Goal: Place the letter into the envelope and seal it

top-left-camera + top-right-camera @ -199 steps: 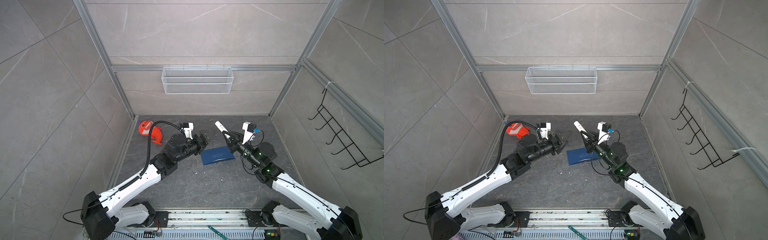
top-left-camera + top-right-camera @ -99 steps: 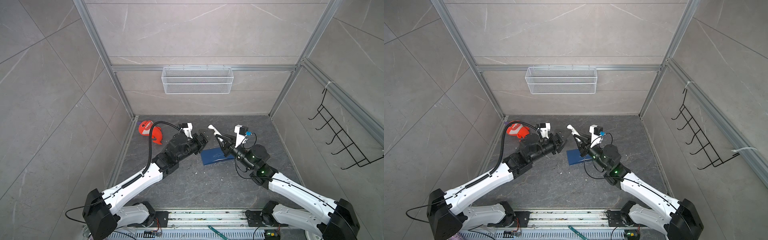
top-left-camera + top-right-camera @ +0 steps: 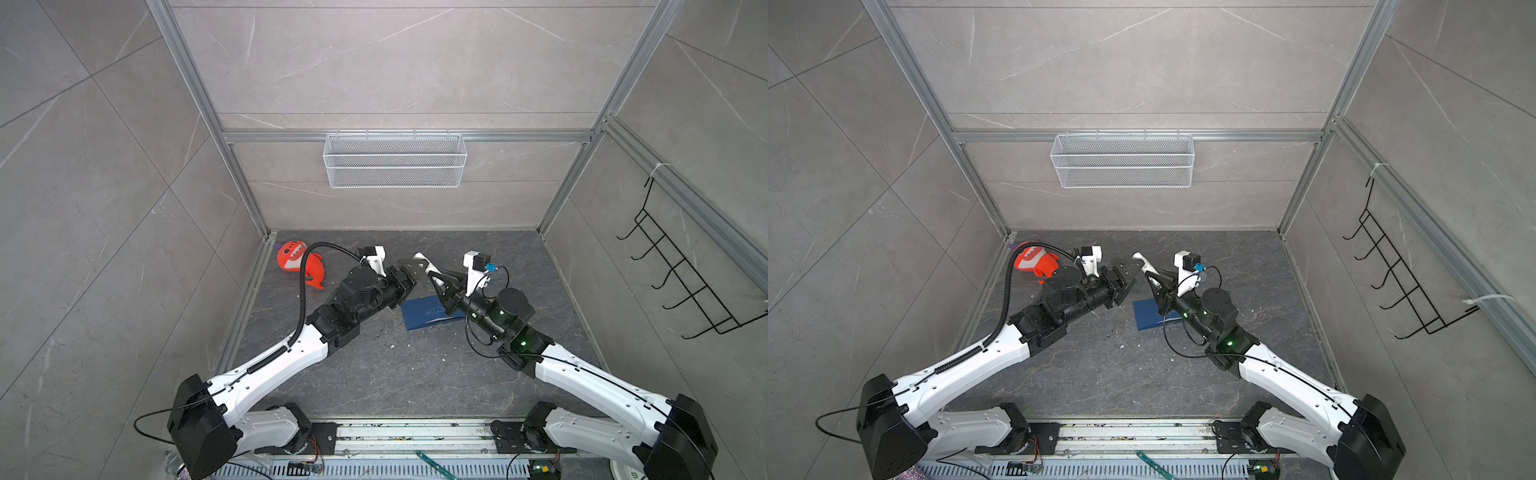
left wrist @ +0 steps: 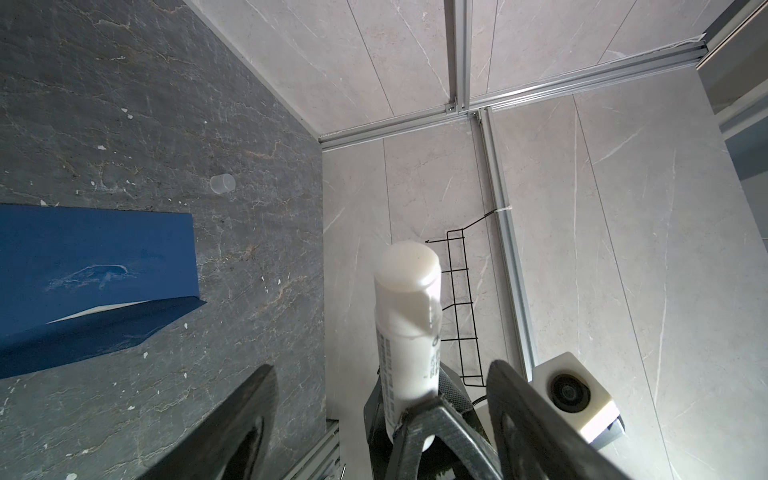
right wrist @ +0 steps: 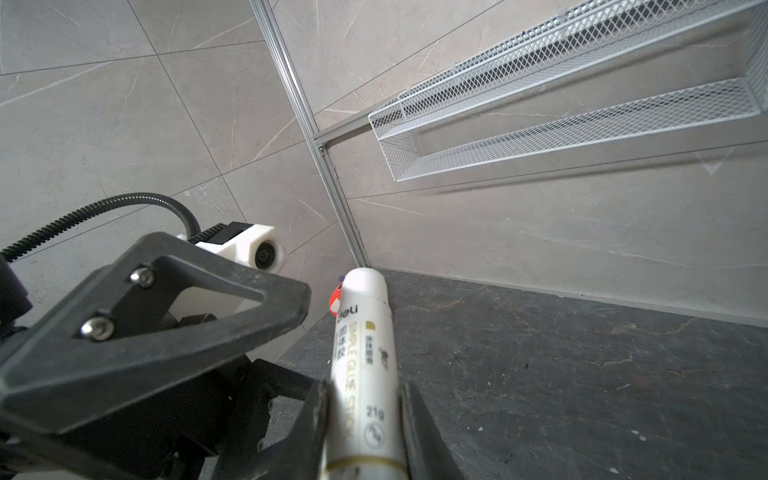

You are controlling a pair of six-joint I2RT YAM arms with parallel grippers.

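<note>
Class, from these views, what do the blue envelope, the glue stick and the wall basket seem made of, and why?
The envelope: likely matte navy paper; thin, folded flap, scuffed pale mark.
The glue stick: probably smooth white plastic; faint sheen, printed label.
The wall basket: apparently white-coated metal mesh; fine diamond lattice, rigid rim.

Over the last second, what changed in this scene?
The right gripper, shut on the glue stick, swung left and brought the stick between the open jaws of the left gripper. Nothing was picked up or let go. The envelope and the red toy stayed where they lay on the floor.
</note>
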